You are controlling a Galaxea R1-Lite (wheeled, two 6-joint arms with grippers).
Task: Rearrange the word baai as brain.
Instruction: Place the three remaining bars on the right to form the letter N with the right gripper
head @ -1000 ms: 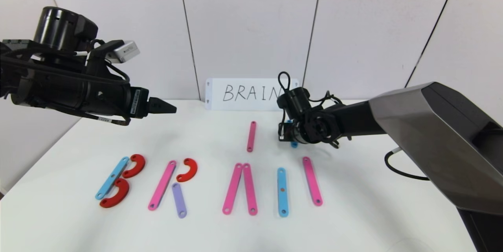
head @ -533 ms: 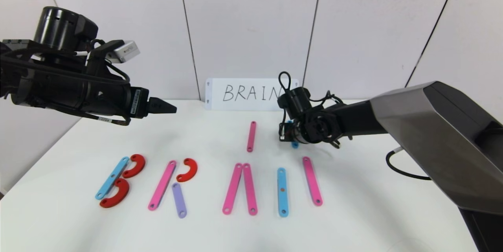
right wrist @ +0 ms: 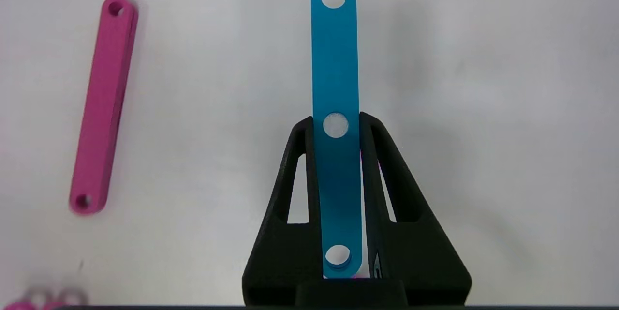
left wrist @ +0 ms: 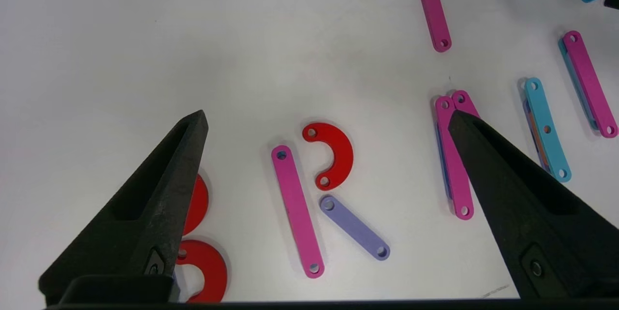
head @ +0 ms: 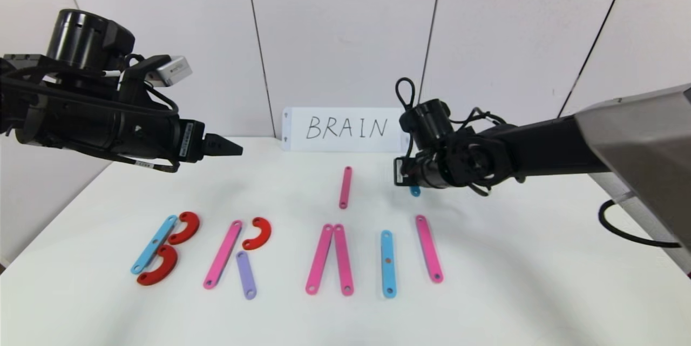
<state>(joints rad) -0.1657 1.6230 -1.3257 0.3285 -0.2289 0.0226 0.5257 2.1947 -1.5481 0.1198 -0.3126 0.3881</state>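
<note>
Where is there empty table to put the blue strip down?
Bare table lies right of the last pink plastic strip, and behind the red arc pieces toward the white BRAIN card. The front letter row is crowded.

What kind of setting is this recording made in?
Probably a lab or test bench, not a home: a bare white table against plain white wall panels, a handwritten BRAIN card propped as reference, and flat plastic letter pieces laid out in a row.
</note>
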